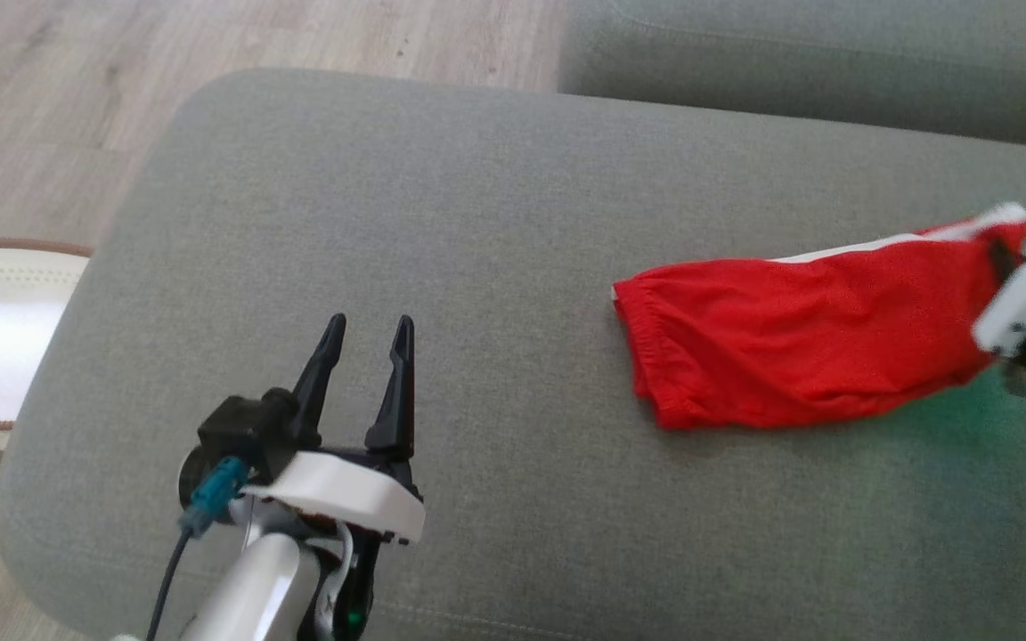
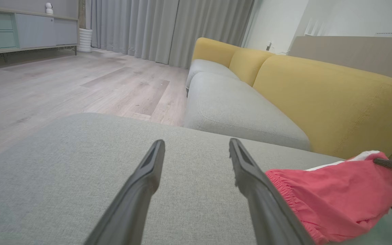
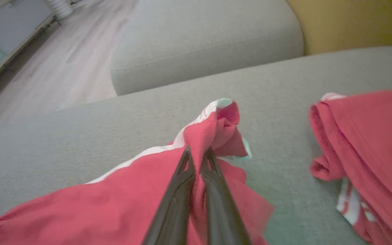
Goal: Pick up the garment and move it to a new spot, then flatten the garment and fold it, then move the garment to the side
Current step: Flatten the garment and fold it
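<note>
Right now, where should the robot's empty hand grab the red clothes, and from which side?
Probably the gathered hem at the red garment's left end, coming in low from the left. That end rests on the grey cushion, facing the open left gripper, while the right gripper is shut on the opposite, white-trimmed corner.

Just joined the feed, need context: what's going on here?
The right gripper is shut on one end of the red garment and holds that end up off the grey sofa cushion. The rest of the garment lies on the cushion. The left gripper is open over bare cushion, apart from the garment. More red cloth lies nearby, across a gap of cushion.
</note>
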